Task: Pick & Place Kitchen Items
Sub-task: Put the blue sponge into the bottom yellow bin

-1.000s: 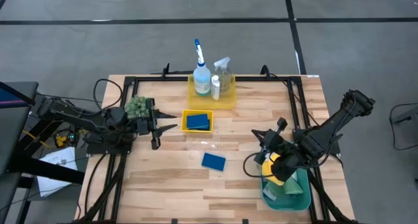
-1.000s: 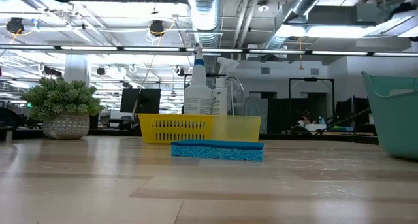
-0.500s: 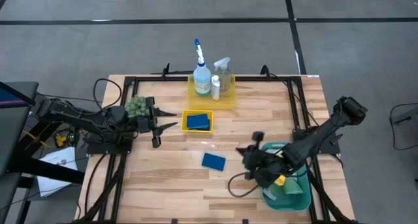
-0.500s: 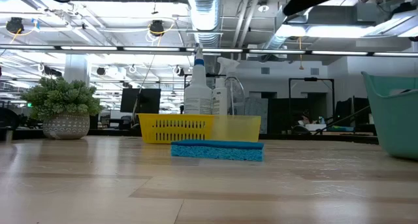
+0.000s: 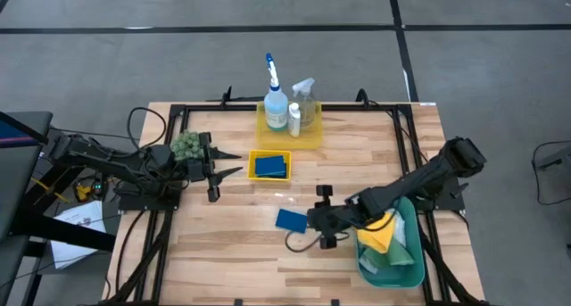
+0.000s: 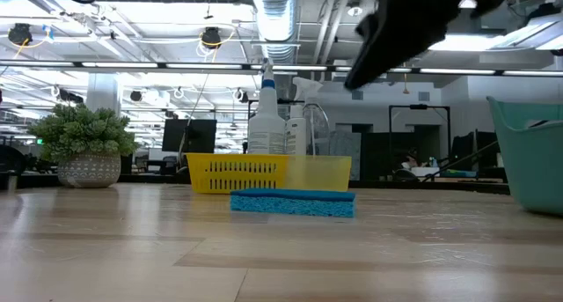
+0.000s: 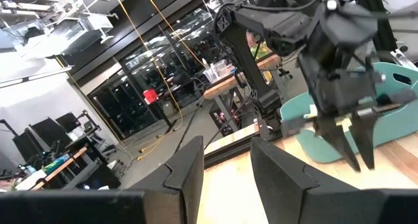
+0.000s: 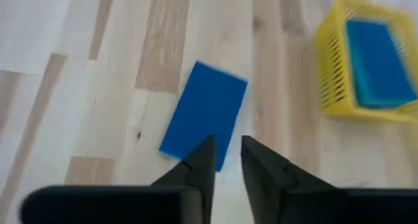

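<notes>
Pale wood-grain table (image 5: 232, 243), matt blue sponge (image 5: 291, 220), yellow plastic tray (image 8: 330, 67)

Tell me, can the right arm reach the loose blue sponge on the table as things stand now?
Probably yes. The right end effector hangs close beside the blue sponge, which lies flat and alone on the bare table, with nothing between them.

Even bright overhead light, ceiling lamps (image 6: 209, 38) glaring in the low view, soft shadows on the counter (image 5: 250, 243), right wrist view motion-blurred, yellow tray (image 8: 366, 61) smeared.
</notes>
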`<state>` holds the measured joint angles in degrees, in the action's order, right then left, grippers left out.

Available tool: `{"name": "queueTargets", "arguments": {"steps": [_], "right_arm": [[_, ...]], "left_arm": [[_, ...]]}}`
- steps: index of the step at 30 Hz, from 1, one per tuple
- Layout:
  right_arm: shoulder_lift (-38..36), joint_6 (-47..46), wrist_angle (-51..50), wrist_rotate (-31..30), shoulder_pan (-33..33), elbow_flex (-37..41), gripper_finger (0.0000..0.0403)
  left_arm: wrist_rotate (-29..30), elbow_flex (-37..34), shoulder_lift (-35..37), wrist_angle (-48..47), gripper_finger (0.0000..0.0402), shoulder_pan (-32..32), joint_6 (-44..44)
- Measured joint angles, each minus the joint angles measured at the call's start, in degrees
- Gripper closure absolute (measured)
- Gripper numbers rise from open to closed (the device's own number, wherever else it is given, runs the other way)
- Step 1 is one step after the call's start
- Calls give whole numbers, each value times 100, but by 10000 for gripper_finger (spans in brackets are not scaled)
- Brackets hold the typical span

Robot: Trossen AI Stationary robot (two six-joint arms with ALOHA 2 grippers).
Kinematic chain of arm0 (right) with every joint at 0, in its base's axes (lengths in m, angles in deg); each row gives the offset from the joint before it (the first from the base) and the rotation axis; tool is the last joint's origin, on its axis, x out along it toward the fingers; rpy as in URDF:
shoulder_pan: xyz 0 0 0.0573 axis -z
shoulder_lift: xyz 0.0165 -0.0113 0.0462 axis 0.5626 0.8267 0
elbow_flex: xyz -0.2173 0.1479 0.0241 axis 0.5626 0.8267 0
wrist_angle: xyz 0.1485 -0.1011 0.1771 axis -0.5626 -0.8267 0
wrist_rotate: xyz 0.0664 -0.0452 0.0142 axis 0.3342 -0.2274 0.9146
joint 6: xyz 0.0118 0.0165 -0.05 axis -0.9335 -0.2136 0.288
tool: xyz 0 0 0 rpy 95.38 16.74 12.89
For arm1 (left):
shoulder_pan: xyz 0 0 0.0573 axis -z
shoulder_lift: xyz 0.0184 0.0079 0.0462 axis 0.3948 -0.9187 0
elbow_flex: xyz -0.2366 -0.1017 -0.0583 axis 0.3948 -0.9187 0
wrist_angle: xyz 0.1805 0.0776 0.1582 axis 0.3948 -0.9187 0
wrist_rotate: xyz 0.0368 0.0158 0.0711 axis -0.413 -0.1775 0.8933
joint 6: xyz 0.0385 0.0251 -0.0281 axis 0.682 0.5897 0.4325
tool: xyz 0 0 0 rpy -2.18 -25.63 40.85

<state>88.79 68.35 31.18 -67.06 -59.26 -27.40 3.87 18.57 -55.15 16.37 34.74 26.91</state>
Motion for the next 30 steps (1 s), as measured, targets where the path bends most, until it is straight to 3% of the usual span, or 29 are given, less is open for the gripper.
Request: {"name": "queueTargets", "arguments": {"steps": [4, 14, 30], "right_arm": [[352, -192, 23, 590, 272, 0, 291], [939, 13, 45, 1278, 642, -2, 191], [1220, 299, 563, 1736, 641, -18, 200]], "left_arm": [[0, 0, 2, 0, 280, 0, 0], [0, 0, 1, 0, 280, 0, 0], [-2, 0, 0, 0, 280, 0, 0]]}}
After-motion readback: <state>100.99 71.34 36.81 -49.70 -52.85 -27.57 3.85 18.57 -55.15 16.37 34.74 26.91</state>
